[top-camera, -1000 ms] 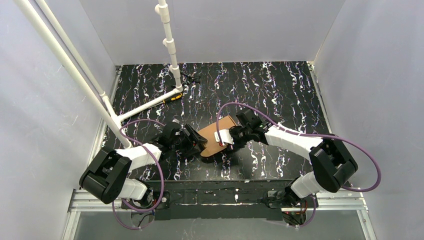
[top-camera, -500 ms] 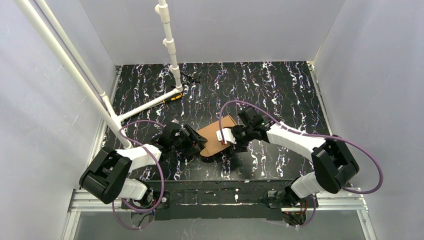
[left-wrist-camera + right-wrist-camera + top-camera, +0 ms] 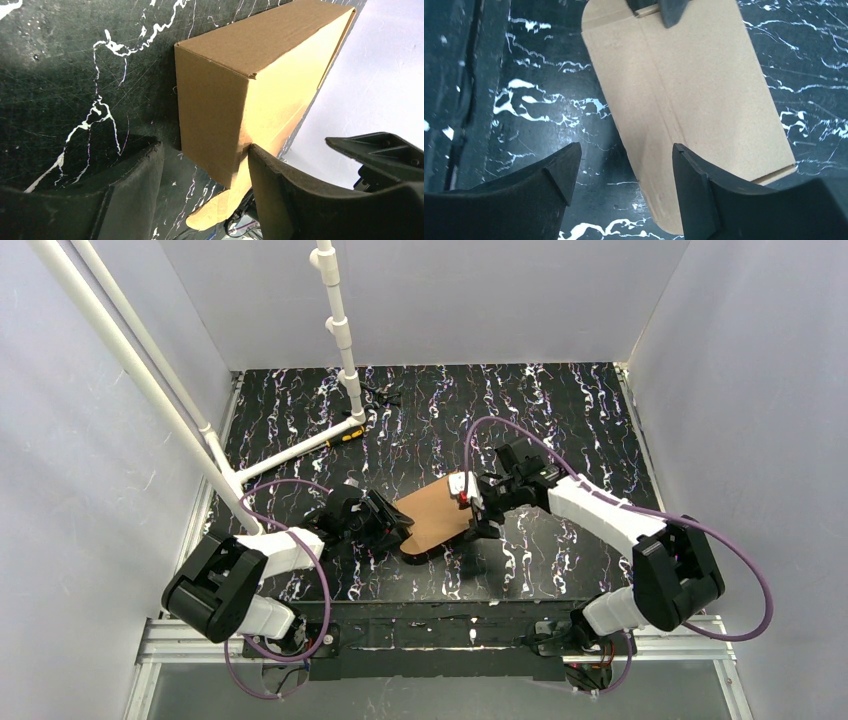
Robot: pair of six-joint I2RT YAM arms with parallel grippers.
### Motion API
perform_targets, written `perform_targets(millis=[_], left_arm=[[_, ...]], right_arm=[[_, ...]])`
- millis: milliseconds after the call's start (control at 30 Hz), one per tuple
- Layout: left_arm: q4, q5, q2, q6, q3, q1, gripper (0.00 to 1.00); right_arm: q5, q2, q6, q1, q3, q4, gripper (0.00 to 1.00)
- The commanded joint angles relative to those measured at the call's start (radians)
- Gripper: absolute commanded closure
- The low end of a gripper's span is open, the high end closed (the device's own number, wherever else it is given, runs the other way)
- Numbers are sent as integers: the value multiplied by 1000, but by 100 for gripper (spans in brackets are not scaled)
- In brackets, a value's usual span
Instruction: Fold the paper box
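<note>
Right gripper spread, beside paper box

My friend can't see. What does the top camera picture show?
A brown paper box lies on a black marbled table. The left gripper is at its left end, and the right gripper is open over its right end. A screwdriver lies far back beside white pipes.

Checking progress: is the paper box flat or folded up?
Folded up: the paper box shows a top and side walls meeting at corners. A rounded flap sticks out, untucked.
</note>
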Motion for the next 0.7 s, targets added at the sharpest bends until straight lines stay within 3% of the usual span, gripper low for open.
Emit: perform_targets(millis=[0, 133, 267, 400, 667], left_arm=[[-17, -17, 10, 29, 14, 8, 42], [-16, -17, 9, 36, 10, 8, 43], [-16, -14, 3, 70, 12, 8, 47], [-17, -11, 4, 88, 13, 8, 48], [-17, 13, 34, 111, 30, 8, 48]], right_arm=[[-115, 21, 286, -74, 36, 153, 25], [-126, 33, 634, -172, -8, 423, 23], [-97, 91, 906, -258, -53, 626, 13], [-2, 188, 1053, -300, -42, 671, 7], [-8, 302, 1169, -301, -31, 702, 12]])
